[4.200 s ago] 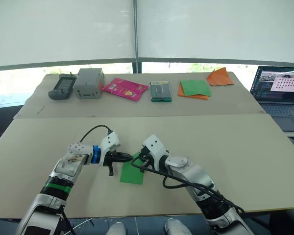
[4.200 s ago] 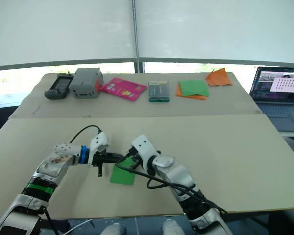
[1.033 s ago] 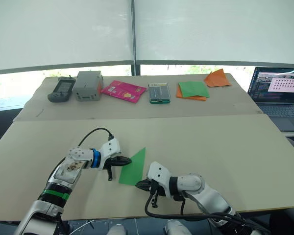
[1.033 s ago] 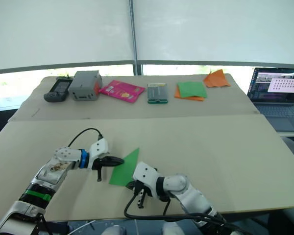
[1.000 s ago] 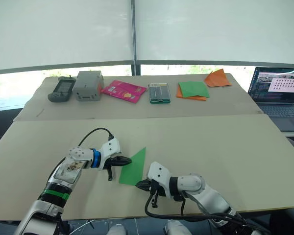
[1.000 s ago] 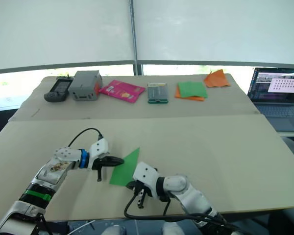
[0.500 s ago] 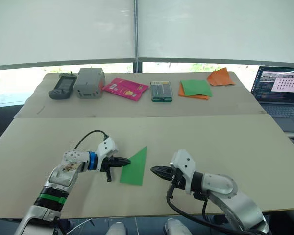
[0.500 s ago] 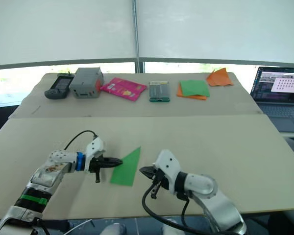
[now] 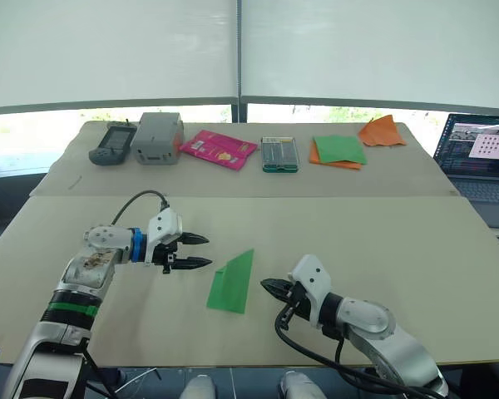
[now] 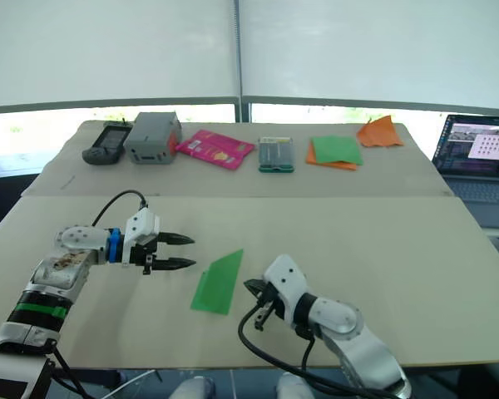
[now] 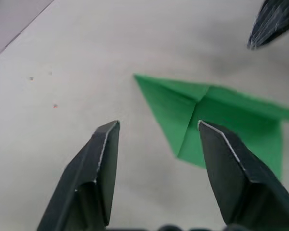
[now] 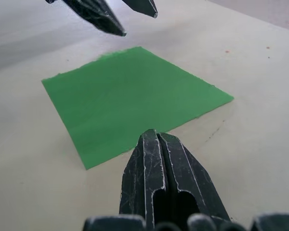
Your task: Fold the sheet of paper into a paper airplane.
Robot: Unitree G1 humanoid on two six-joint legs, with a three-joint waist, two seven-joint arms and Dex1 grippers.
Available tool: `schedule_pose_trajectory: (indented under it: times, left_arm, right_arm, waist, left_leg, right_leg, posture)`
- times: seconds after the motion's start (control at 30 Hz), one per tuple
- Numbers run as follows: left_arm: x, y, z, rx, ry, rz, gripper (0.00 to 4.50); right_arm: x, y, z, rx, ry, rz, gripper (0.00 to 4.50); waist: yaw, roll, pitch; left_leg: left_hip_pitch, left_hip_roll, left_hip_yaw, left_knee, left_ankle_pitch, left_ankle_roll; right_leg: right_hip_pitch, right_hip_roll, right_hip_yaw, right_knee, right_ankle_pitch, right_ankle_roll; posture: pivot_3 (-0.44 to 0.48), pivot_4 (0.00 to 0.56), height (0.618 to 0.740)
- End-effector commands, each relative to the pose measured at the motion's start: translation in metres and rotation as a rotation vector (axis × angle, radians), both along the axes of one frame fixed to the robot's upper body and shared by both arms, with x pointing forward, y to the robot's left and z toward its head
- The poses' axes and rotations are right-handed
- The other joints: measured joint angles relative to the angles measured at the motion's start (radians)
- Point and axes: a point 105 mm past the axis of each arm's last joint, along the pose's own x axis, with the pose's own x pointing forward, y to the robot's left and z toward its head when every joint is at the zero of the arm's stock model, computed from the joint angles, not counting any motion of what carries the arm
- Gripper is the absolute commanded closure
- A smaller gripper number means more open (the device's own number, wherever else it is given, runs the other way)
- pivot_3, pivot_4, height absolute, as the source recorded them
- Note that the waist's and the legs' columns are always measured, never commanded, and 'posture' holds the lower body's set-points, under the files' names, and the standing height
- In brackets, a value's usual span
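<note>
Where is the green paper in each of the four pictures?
Left eye view: the green paper lies flat on the table, between the left gripper and the right gripper.
Right eye view: same spot, between both grippers.
Left wrist view: just beyond that gripper's open fingers, folded flaps showing.
Right wrist view: right ahead of the shut fingertips.
Shared landmark: the left gripper's black fingers, seen past the paper.

A laptop (image 9: 482,158) sits right; a pink packet (image 9: 219,149) lies on the far table (image 9: 233,179).

silver-white arms, blue and green wrist bands, black cables, black tapered fingers (image 9: 195,239)
</note>
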Motion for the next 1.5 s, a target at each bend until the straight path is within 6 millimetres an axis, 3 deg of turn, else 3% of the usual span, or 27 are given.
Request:
schedule_pose_trajectory:
  times: [0.03, 0.17, 0.3, 0.43, 0.7, 0.93, 1.13, 1.27, 1.5]
  left_arm:
    - [-0.002, -0.013, 0.008, 0.133, -0.305, -0.247, 1.92]
    - [0.000, -0.035, 0.022, 0.123, -0.497, -0.436, 1.92]
    - [-0.001, -0.036, 0.011, 0.183, -0.517, -0.546, 1.92]
    - [-0.003, -0.051, 0.009, 0.176, -0.560, -0.639, 1.92]
    - [-0.003, -0.055, 0.003, 0.221, -0.584, -0.697, 4.45]
    - [-0.001, -0.046, 0.001, 0.255, -0.568, -0.665, 4.48]
    - [0.011, -0.033, -0.002, 0.241, -0.444, -0.402, 4.48]
    - [0.007, -0.038, 0.002, 0.184, -0.373, -0.273, 4.48]
    - [-0.017, -0.042, -0.014, 0.186, -0.200, -0.092, 4.50]
  right_arm:
    - [0.002, -0.004, 0.008, 0.014, -0.039, -0.021, 4.50]
    - [0.002, -0.004, 0.007, 0.017, -0.033, -0.025, 4.50]
    - [0.003, -0.004, 0.007, 0.018, -0.031, -0.029, 4.50]
    - [0.002, -0.004, 0.006, 0.017, -0.028, -0.044, 4.50]
    - [0.000, -0.002, 0.006, 0.029, -0.023, -0.066, 4.50]
    - [0.004, -0.006, 0.011, 0.036, -0.041, -0.087, 4.50]
    - [0.024, -0.033, 0.032, 0.032, -0.148, -0.231, 4.50]
    - [0.023, -0.040, 0.046, -0.011, -0.226, -0.208, 4.50]
    - [0.007, -0.021, 0.038, -0.151, -0.311, -0.028, 2.20]
  waist:
    - [0.005, 0.000, 0.000]
    - [0.019, 0.000, 0.000]
    - [0.015, 0.001, -0.001]
    - [0.009, 0.001, -0.001]
    - [-0.001, 0.001, -0.001]
    - [-0.004, 0.001, -0.001]
    - [-0.005, 0.002, -0.001]
    - [-0.001, 0.004, -0.001]
    - [-0.008, 0.007, -0.002]
  left_leg:
    - [-0.001, 0.000, 0.000, 0.000, 0.000, 0.000]
    - [-0.005, 0.000, 0.001, 0.002, 0.000, 0.000]
    - [-0.006, 0.000, 0.001, 0.004, 0.000, 0.001]
    - [-0.007, 0.000, 0.001, 0.004, 0.002, 0.003]
    - [-0.009, 0.000, 0.000, 0.006, 0.003, 0.005]
    - [-0.009, 0.000, 0.000, 0.006, 0.003, 0.005]
    - [-0.008, 0.000, 0.000, 0.006, 0.003, 0.005]
    - [-0.009, 0.000, 0.000, 0.006, 0.003, 0.005]
    - [-0.006, 0.000, 0.000, 0.005, 0.003, 0.005]
  right_leg:
    - [0.000, 0.000, 0.000, -0.001, 0.000, 0.000]
    - [0.000, 0.000, 0.000, -0.001, 0.000, 0.000]
    - [0.002, 0.000, 0.000, 0.000, 0.001, 0.001]
    - [0.002, 0.001, 0.001, 0.002, 0.002, 0.003]
    - [0.003, 0.001, 0.001, 0.002, 0.003, 0.004]
    - [0.003, 0.001, 0.001, 0.003, 0.005, 0.008]
    - [0.003, 0.001, 0.001, 0.003, 0.006, 0.010]
    - [0.003, 0.001, 0.001, 0.004, 0.007, 0.011]
    - [0.004, 0.001, 0.001, 0.004, 0.002, 0.004]
  posture:
    - [0.000, 0.150, 0.740]
    - [0.000, 0.150, 0.740]
    - [0.000, 0.150, 0.740]
    - [0.000, 0.150, 0.740]
    - [0.000, 0.150, 0.740]
    - [0.000, 0.150, 0.740]
    - [0.000, 0.150, 0.740]
    - [0.000, 0.150, 0.740]
    - [0.000, 0.150, 0.740]
